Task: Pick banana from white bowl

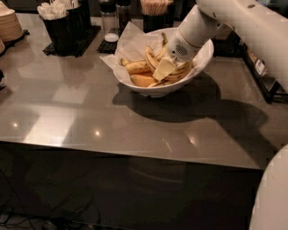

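Camera view, single entry.

Progress: we judge the pick begun but not finished. The gripper [164, 70] is down inside the bowl [157, 90], among the bananas [137, 67], right of the bowl's middle. We cannot tell whether it has a hold on one. No fruit is lifted clear, so the grasp is unconfirmed and the lift out remains.

Bowl: wide, shallow, glossy white with a flared rim. It sits at the far centre of the table [90, 117].

Paper [130, 42]: crumpled white liner, standing up past the far-left rim.

Bananas: several, curved, yellow with brown patches, heaped together on the paper. They look soft-skinned and overlapping.

Arm [243, 22]: smooth white shell, coming in from the far right. It casts a broad shadow on the table near the bowl.

Table: grey, polished, showing small light reflections.

Far edge, left to right: a stack of tan discs [9, 24], a black caddy [63, 27] of white utensils, two shakers [110, 18], and a cup of pale sticks [155, 9].
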Controlling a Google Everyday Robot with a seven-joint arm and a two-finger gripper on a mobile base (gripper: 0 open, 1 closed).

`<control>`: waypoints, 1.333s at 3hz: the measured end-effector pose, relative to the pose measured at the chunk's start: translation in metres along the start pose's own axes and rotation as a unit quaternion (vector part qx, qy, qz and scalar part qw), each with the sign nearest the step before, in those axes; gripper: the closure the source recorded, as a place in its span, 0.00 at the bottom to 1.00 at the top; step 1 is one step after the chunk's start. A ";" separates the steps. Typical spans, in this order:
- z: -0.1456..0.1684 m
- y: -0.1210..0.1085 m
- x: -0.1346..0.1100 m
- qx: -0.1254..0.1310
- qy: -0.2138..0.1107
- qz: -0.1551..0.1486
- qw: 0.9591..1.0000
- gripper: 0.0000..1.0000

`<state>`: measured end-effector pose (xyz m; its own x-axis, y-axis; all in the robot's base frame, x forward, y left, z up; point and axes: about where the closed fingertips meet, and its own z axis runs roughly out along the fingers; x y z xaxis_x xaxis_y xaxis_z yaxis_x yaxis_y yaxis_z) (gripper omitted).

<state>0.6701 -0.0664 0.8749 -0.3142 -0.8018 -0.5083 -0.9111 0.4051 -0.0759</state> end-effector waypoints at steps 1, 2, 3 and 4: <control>-0.013 -0.002 0.003 0.007 -0.023 0.003 1.000 1.00; -0.050 0.005 0.008 0.021 -0.082 -0.002 0.996 1.00; -0.093 0.017 0.030 0.051 -0.106 0.006 0.993 1.00; -0.124 0.038 0.051 0.071 -0.098 0.015 0.993 1.00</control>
<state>0.5862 -0.1465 0.9522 -0.2698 -0.6935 -0.6681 -0.8512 0.4961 -0.1712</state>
